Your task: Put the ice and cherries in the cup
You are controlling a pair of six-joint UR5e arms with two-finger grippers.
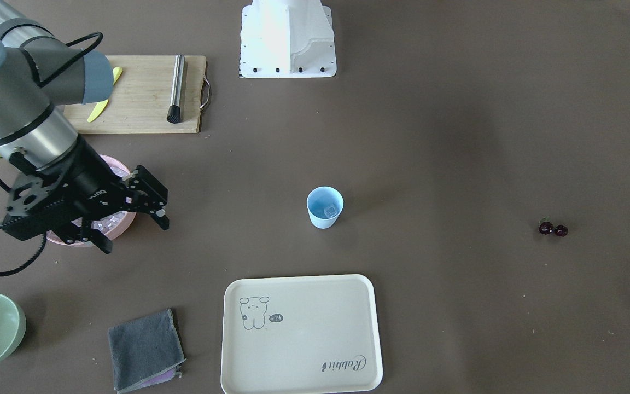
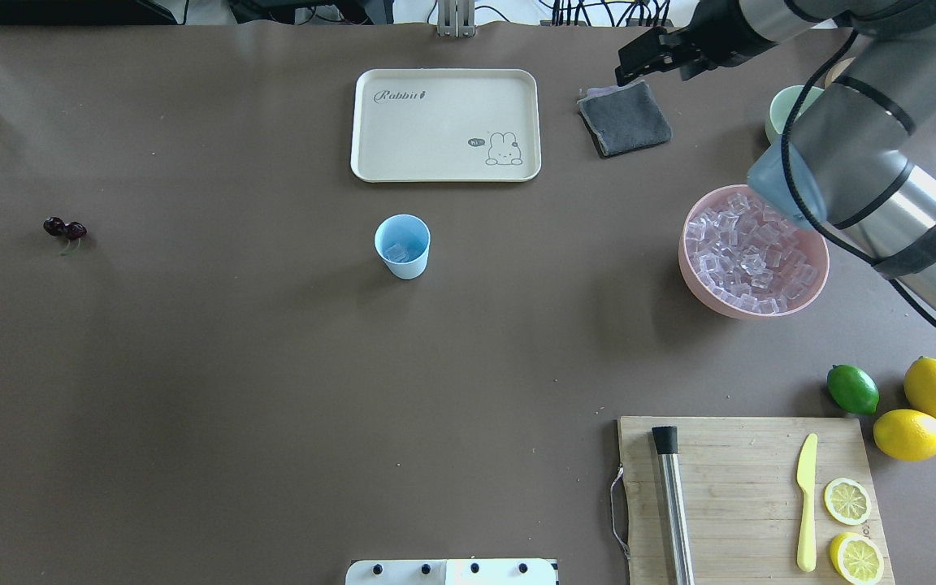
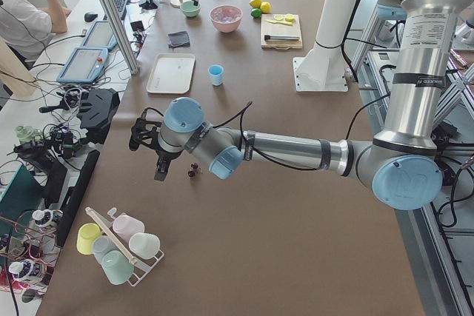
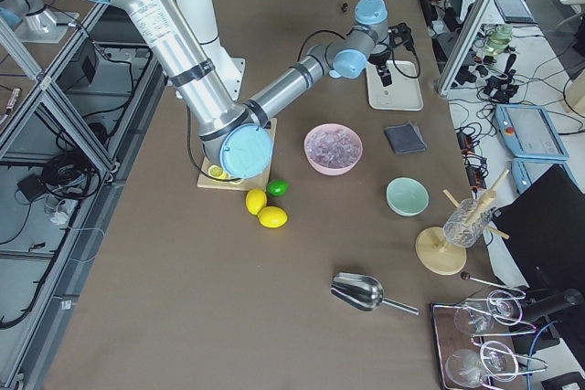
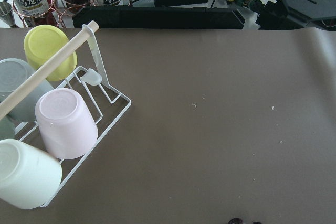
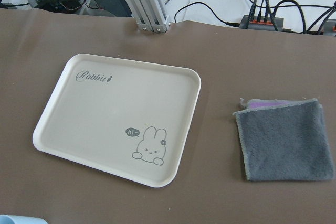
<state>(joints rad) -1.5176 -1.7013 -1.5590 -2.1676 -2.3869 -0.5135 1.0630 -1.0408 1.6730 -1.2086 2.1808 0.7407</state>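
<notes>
far on the left of the brown table point(image 2: 232, 366) lay the cherries point(image 2: 64, 229), two dark red balls joined together, with nothing touching them. the left gripper point(image 3: 157, 159) hung close to them. its fingers were wide apart. near the middle stood the cup point(image 2: 402, 245), upright, with an ice cube point(image 2: 405, 252) down inside it. past the cup lay the tray point(image 2: 435, 122), and next came a grey cloth point(image 2: 624, 119). the right gripper point(image 1: 136, 236) hung in the air near the cloth and the pink bowl point(image 2: 748, 314). its two fingers were spread wide, with nothing between them, and they touched nothing. the bowl was full of ice point(image 2: 748, 260).
</notes>
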